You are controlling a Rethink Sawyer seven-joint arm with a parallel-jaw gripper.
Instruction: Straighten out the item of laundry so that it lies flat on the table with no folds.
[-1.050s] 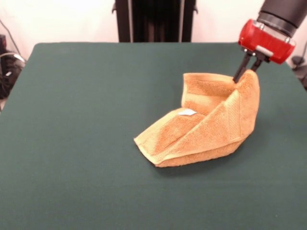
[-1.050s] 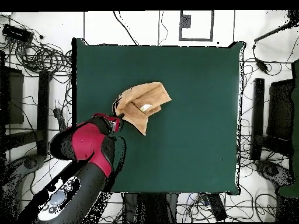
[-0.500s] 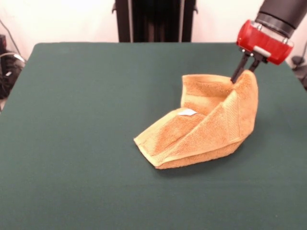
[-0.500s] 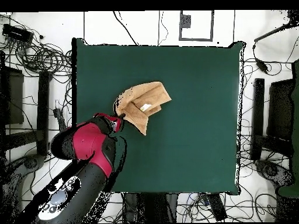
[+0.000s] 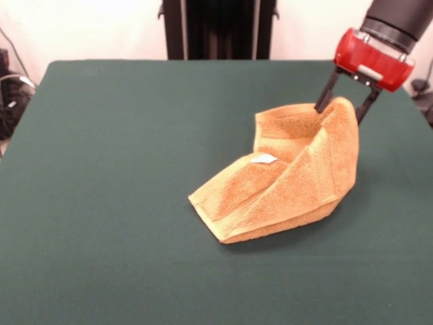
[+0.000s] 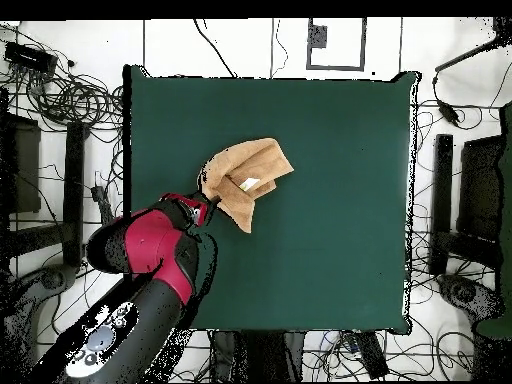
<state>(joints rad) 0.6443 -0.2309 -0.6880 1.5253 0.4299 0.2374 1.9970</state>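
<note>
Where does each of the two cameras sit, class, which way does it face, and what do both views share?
Front view: across the table, facing the robot; shows the red wrist and the gripper, open astride the towel's raised corner.
Overhead view: above the table, looking straight down; shows the red and black arm reaching in from the bottom left, gripper at the towel.
Shared: towel, green table, gripper.
</note>
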